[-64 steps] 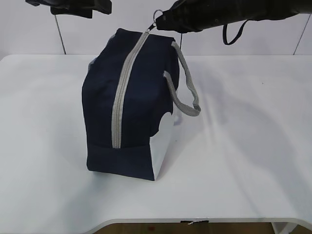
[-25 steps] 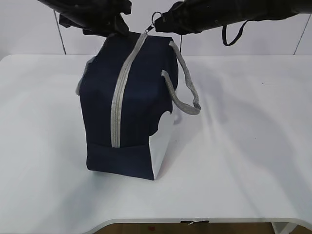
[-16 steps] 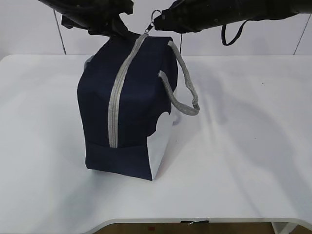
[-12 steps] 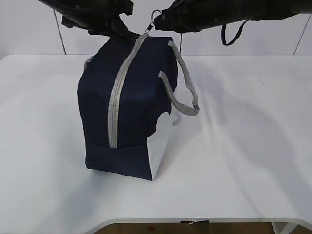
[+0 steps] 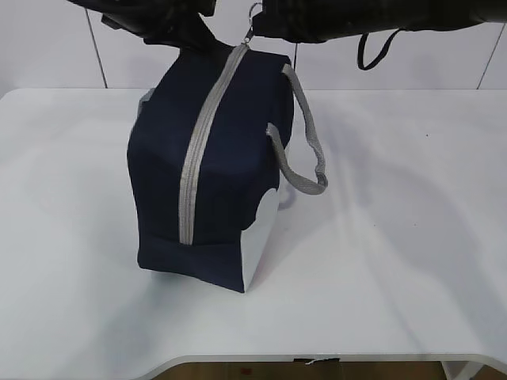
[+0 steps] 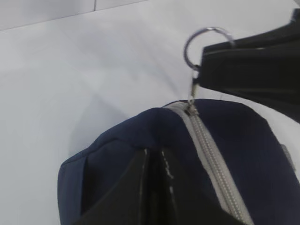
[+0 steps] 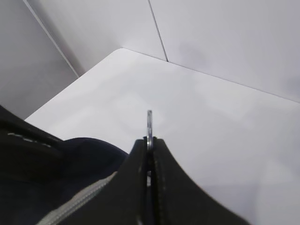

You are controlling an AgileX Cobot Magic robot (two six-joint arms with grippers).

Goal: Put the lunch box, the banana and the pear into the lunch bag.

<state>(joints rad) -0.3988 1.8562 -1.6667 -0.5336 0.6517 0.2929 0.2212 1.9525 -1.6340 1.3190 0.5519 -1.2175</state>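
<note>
Matt navy cloth lunch bag [image 5: 230, 134] with shiny metal ring pull [image 6: 206, 44]

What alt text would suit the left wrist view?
The right gripper pinches the ring pull at the end of the lunch bag's closed grey zipper. The left gripper grips the bag's navy fabric beside it, above a white table.
</note>
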